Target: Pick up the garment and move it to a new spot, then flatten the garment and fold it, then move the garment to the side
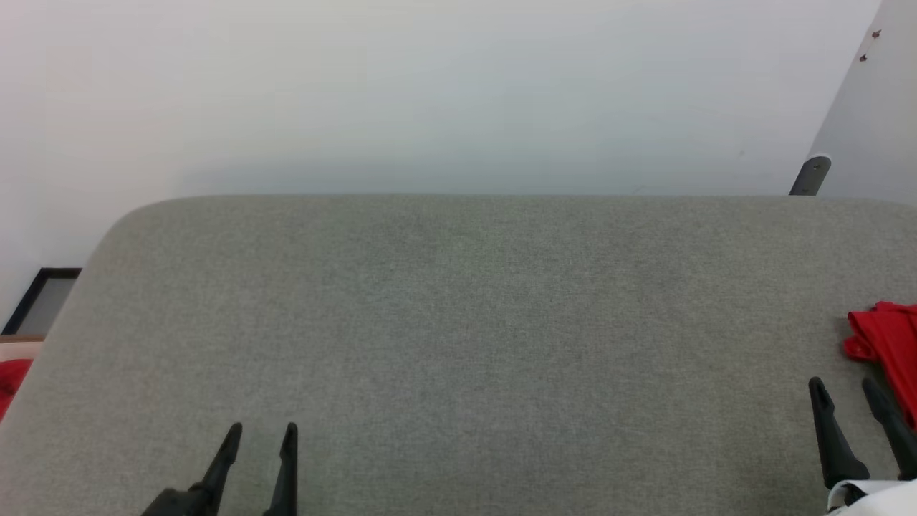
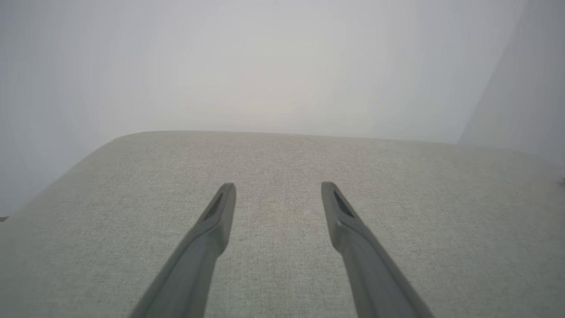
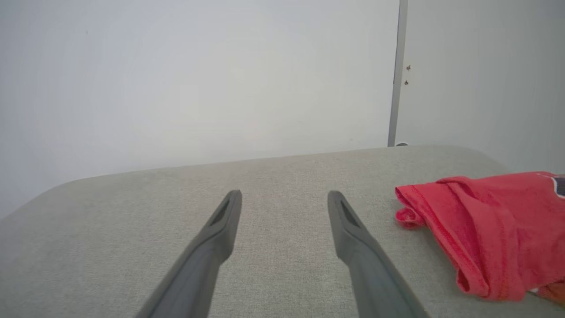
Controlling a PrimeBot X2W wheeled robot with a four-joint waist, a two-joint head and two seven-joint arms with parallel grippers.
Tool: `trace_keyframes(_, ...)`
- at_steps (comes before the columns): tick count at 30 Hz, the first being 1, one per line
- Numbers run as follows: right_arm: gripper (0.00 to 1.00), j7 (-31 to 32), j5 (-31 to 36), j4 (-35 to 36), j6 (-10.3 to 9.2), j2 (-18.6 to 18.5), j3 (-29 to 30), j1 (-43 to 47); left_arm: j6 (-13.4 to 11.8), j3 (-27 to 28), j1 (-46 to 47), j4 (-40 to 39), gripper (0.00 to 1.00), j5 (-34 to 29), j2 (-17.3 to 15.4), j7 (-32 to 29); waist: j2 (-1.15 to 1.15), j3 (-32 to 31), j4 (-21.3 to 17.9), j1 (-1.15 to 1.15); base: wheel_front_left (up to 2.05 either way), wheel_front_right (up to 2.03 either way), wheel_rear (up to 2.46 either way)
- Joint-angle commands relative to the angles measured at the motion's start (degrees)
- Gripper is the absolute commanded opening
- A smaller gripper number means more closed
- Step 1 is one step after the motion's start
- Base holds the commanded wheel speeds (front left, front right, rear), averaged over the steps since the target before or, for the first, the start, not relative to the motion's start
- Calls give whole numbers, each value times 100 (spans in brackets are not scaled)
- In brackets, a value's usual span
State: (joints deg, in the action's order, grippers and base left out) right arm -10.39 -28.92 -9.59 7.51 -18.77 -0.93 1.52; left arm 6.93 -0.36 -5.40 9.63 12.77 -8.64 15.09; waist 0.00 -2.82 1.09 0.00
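Nearest to us, our left tool sits low at the left of the head view, its two dark fingers standing apart and pointing up the picture over bare grey fabric. In the left wrist view the same fingers spread wide with nothing between them, so this tool is open and empty. Our right tool sits at the lower right, a little farther up the desk, and its fingers are likewise parted. In the right wrist view they frame only grey cloth, so it too is open and carries nothing.

Just beyond the right tool, and to its right, lies the garment. It is a crumpled red heap at the right edge of the desk, cut off by the edge of the head view. The right wrist view shows its folded red hem close beside the right finger but apart from it, and a small dark mark with a white outline at the picture's edge. We cannot tell how much of it lies out of sight.

At the far left, off the desk's edge, we see a red patch that we cannot identify, and above it a dark frame. Past the desk's rounded far edge stands a plain pale wall, and at its right is a grey panel.
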Motion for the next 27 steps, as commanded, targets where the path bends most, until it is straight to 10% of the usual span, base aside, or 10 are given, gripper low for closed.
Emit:
trace_keyframes(1,100,102,118,257,-4,117,155,175,-34,31,-100,-95,100,-16,35,4,0,12,-4,0,0,0,0)
trace_keyframes(27,100,293,539,991,-4,575,469,465,-152,-122,-83,-205,100,95,76,2,0,28,-44,0,0,0,0)
